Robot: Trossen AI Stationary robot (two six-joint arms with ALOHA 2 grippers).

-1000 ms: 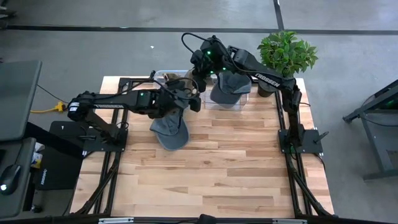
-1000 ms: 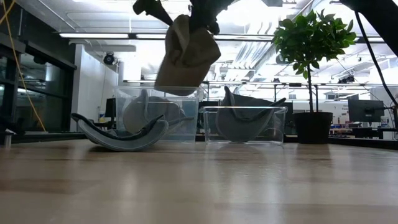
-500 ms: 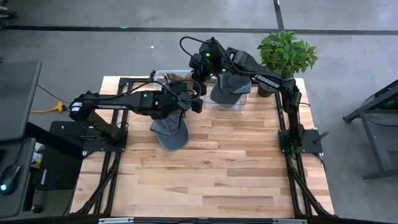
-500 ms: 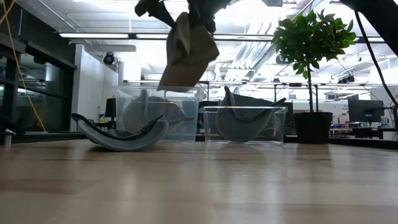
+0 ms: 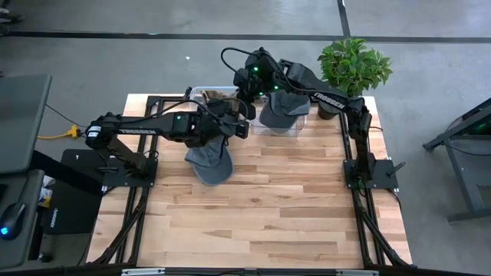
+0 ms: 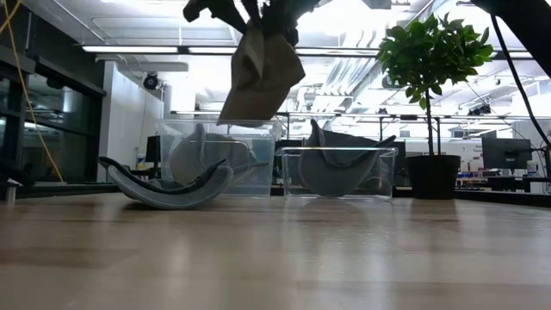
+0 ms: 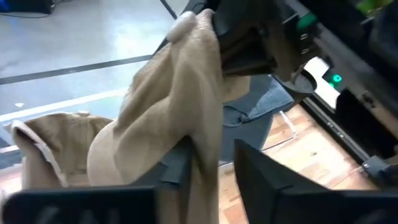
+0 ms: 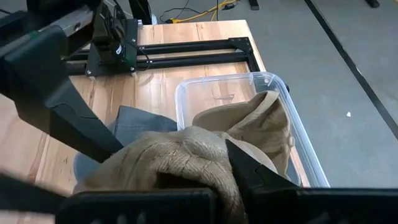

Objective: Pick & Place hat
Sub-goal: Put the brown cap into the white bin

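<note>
A tan hat (image 6: 263, 69) hangs in the air over the clear left bin (image 5: 205, 95), between my two grippers. My right gripper (image 5: 250, 83) is shut on its upper end. My left gripper (image 7: 211, 158) has come in from the table's left and is closing on the hat lower down. A second tan hat (image 8: 264, 124) lies inside that bin. A grey hat (image 5: 209, 162) rests upside down on the wood in front of the bin, rocking on its crown. My left gripper has a hanging fold of the tan hat (image 7: 205, 143) between its two fingers, several layers thick, and comes at it about level from the table's left. The hat is clear of bin and table. My right gripper pinches the hat's bunched top (image 7: 199, 25) from above. The hat hangs below it, folded lengthwise; the fingers themselves hide the exact place.
A second clear bin (image 5: 285, 115) with a grey hat in it stands right of the first. A potted plant (image 5: 353, 65) is at the far right corner. The near half of the wooden table (image 5: 261, 222) is bare wood.
My left gripper's fingers have closed in on the tan hat's hanging fold. The hat, held up by my right gripper throughout, has drawn in narrower and turned slightly. The grey hat on the table has stayed where it was.
</note>
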